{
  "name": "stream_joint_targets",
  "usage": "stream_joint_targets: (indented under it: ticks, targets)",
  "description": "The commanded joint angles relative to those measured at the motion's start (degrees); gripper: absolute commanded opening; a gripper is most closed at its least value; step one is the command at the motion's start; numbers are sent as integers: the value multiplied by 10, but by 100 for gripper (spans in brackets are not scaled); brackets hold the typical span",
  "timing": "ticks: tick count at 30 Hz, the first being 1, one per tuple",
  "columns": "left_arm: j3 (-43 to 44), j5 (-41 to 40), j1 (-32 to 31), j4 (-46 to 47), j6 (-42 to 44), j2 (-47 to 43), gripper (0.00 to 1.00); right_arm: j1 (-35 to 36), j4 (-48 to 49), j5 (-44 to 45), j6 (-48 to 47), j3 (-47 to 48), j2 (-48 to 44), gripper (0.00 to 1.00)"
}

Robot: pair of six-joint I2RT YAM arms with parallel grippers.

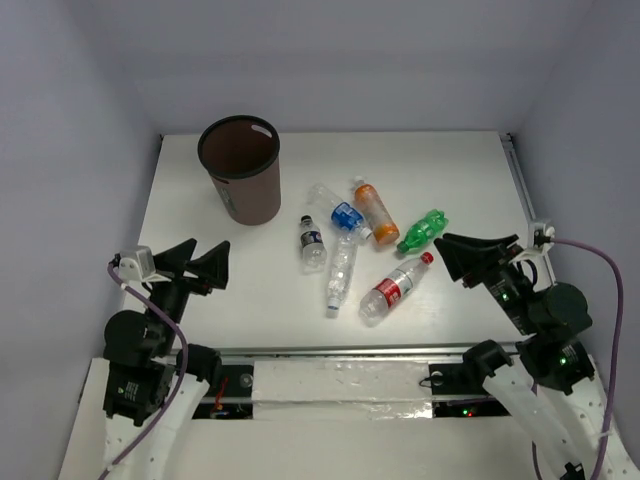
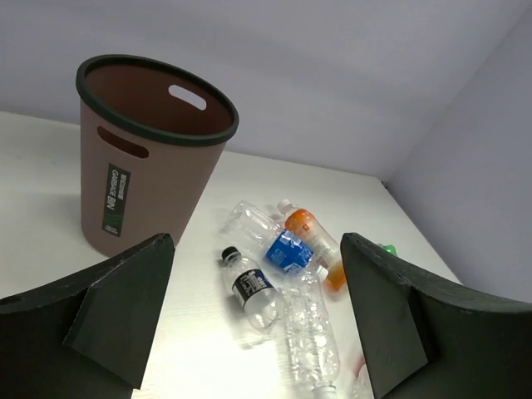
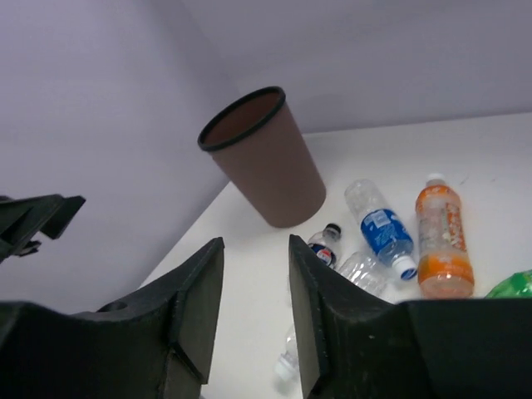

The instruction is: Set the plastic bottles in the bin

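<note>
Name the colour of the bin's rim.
Near-black, on the brown bin; clearest in left wrist view.

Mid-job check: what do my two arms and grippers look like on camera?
The left gripper and right gripper are matte black with wedge-shaped fingers. Both arms have black joints, white lower links and a lavender cable. The right arm shows green lights.

The left arm is folded at 7 o'clock, and the left gripper points toward 2 o'clock with its jaws spread wide. The right arm is at 4 o'clock, and the right gripper aims toward 10 o'clock, its fingers only narrowly parted.
</note>
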Motion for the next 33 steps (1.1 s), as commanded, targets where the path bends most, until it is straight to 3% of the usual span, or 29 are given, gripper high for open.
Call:
stream_joint_targets:
  ticks: [1, 2, 4, 6, 8, 9, 12, 13, 16, 17, 19, 20, 23, 25, 29, 33]
  targets:
    - [-2, 16, -3, 29, 10, 14, 80, 4, -29, -9, 33, -5, -29, 46]
    - [-1, 19, -3, 27, 11, 16, 80, 4, -42, 25, 47, 5, -35, 47]
    - [-2, 24, -3, 31, 11, 20, 80, 4, -76, 48, 48, 9, -47, 38]
    - [-3, 36, -3, 34, 13, 22, 79, 4, -111, 54, 31, 21, -45, 17]
    - [-5, 45, -3, 38, 13, 19, 78, 4, -137, 65, 27, 30, -29, 2]
    - [-7, 50, -3, 41, 13, 17, 77, 4, -156, 65, 26, 30, -25, 0]
    - [-10, 52, -3, 46, 10, 11, 62, 4, -178, 104, 38, 20, -19, 0]
    - [-11, 55, -3, 47, 11, 10, 41, 4, -187, 114, 42, 13, -17, 0]
    - [-11, 48, -3, 44, 9, 11, 6, 4, -253, 162, 117, 9, 13, 0]
    - [-11, 44, -3, 44, 7, 13, 0, 4, -253, 172, 117, 5, 14, 6]
    - [-8, 37, -3, 37, 5, 15, 0, 4, -249, 160, 150, -20, 40, 24]
    - [-9, 31, -3, 36, 3, 13, 0, 4, -244, 144, 170, -44, 49, 45]
    - [-8, 25, -3, 33, 1, 1, 0, 4, -218, 139, 194, -72, 81, 77]
    - [-9, 21, -3, 32, -1, -11, 13, 4, -200, 152, 214, -92, 101, 82]
    - [-7, 15, -22, 30, -1, -29, 31, 4, -179, 179, 245, -116, 199, 87]
    - [-7, 9, -35, 28, -1, -50, 38, 4, -156, 187, 238, -104, 308, 88]
